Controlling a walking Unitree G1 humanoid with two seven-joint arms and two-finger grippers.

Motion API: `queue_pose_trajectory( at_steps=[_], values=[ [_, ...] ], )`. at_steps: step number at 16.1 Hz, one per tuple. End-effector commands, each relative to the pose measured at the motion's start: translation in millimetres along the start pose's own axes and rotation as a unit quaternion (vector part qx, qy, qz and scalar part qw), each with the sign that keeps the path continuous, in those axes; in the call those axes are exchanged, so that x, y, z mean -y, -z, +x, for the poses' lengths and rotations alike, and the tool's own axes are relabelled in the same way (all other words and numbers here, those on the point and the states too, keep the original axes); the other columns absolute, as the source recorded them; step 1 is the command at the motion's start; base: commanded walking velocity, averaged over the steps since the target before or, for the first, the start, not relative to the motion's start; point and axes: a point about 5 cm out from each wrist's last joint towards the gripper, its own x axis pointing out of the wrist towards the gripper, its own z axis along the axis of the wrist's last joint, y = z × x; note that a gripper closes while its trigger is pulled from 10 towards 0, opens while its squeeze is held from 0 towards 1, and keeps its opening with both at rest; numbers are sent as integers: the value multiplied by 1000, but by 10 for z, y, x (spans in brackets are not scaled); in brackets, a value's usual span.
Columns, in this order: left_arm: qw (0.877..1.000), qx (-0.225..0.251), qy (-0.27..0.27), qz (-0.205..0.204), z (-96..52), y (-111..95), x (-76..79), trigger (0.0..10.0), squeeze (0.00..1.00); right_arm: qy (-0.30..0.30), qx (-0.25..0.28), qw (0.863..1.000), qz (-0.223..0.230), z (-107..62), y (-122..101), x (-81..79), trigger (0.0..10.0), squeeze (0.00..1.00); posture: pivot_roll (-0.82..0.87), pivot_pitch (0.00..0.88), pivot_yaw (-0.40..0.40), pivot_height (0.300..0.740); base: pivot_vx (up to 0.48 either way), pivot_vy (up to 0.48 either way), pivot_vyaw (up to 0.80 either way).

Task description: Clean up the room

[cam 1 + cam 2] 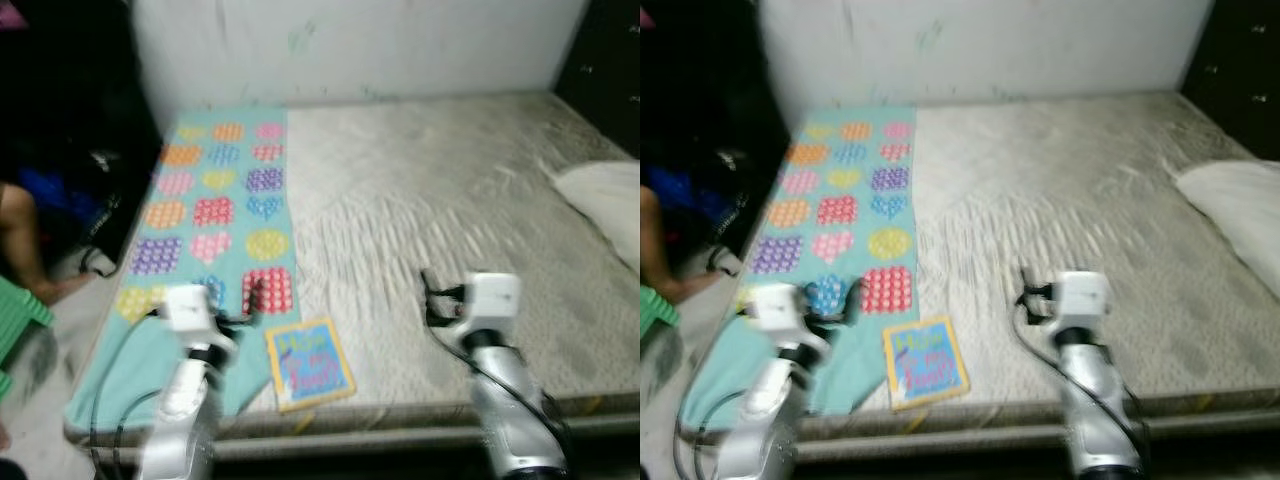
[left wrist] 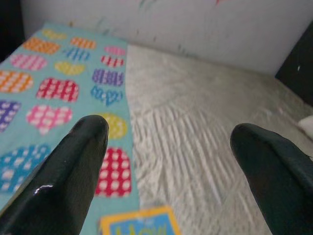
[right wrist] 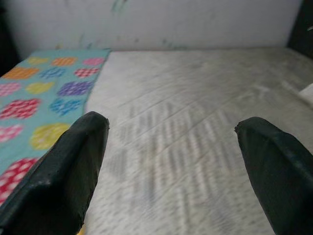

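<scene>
Book [image 1: 309,364] at mattress [image 1: 450,200] front edge, between 2 wide-spread end effectors.

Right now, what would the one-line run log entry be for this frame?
scene: bare mattress, heart blanket, book near front edge | left gripper: open, left of book | right gripper: open, over mattress | holding: nothing

A home bedroom: bare mattress [image 1: 450,220], heart-patterned blanket [image 1: 215,215], white pillow [image 1: 605,205] at the right edge
</scene>
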Motion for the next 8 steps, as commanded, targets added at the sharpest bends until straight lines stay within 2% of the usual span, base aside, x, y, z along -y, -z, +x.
queue_pose_trajectory(
  at_steps=[1,4,8],
  values=[
    [1000,7,-24,4,-14,-41,-117,10000,0,-17,5,1000,7,27,-36,-112,10000,0,-86,0,34,740,0,0,0],
    [999,-3,-48,-13,-4,-15,-125,10000,0,-19,3,1000,4,32,-35,-113,10000,0,-86,0,34,740,0,0,0],
    [999,-4,-41,-16,3,-6,-112,10000,0,-21,-3,1000,2,37,-21,-118,10000,0,-85,0,34,740,0,0,0]
  ],
)
